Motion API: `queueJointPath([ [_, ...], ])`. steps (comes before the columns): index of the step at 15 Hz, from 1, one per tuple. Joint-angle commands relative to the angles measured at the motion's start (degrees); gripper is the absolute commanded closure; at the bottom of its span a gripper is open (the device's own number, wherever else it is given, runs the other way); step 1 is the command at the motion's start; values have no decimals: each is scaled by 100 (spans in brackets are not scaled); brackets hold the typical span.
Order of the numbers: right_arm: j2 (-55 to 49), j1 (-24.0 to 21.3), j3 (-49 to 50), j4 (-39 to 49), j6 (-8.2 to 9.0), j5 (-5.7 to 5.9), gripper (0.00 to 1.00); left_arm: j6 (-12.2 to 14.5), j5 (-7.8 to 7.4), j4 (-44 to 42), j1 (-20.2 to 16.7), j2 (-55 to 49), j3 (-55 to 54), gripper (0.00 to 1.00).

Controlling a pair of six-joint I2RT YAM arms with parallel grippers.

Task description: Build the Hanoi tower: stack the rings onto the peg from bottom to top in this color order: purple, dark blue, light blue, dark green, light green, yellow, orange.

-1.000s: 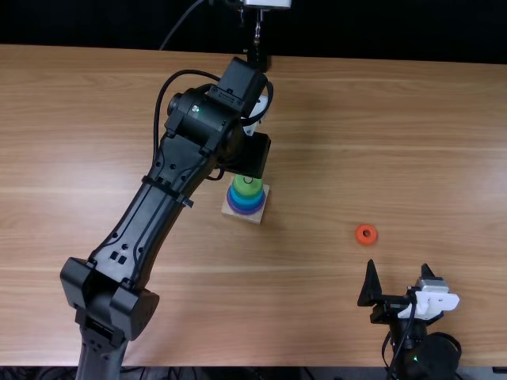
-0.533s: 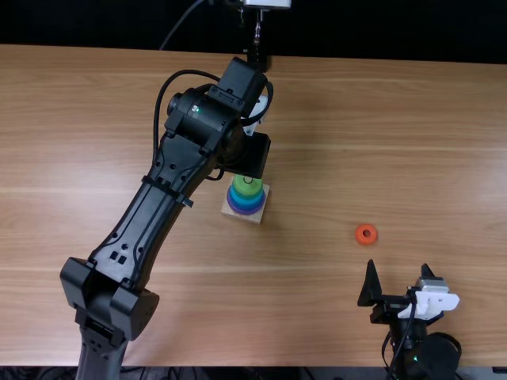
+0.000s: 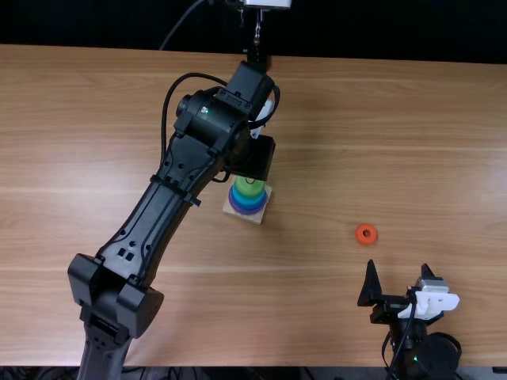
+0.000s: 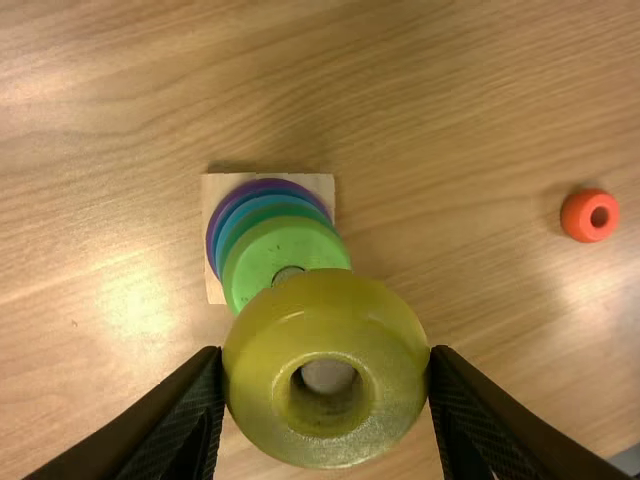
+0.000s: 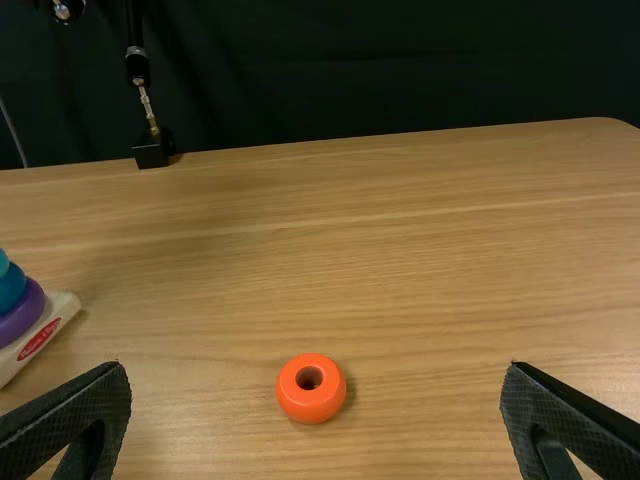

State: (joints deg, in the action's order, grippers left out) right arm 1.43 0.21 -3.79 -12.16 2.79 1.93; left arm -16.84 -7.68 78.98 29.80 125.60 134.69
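The right pincer (image 3: 398, 265) stands with its fingers apart, beyond it a round orange ring (image 3: 366, 234) lies on the light brown wooden table (image 3: 380, 142), and farther off a square wooden base (image 4: 322, 184) bears stacked rings (image 4: 247, 265), purple lowest, light green uppermost, the left pincer (image 3: 253, 158) clamped on a glossy yellow ring (image 4: 325, 335) near them.

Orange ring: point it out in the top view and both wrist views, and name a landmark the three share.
Top view: the orange ring lies on the table, just beyond the right gripper.
Left wrist view: the orange ring lies apart from the yellow ring in the left gripper.
Right wrist view: the orange ring sits between and beyond the right gripper's open fingers.
Shared landmark: the purple ring.
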Motion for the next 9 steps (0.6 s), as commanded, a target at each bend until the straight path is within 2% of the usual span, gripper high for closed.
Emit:
queueJointPath([
  [1, -143, -65, 274, -393, -26, 70, 0, -77, -33, 33, 105, 166, 154, 100],
  [2, -143, -65, 274, -393, -26, 70, 0, -67, -33, 23, 105, 166, 154, 92],
  [3, -143, -65, 274, -393, -26, 70, 0, -67, -23, 54, 105, 158, 154, 64],
  [4, -143, -65, 274, -393, -26, 70, 0, -67, -23, 54, 96, 158, 154, 24],
  [5, -143, -65, 274, -393, -26, 70, 0, -67, -23, 65, 87, 149, 154, 0],
  [9, -143, -65, 274, -393, -26, 70, 0, -56, -33, -30, -9, 70, 154, 0],
])
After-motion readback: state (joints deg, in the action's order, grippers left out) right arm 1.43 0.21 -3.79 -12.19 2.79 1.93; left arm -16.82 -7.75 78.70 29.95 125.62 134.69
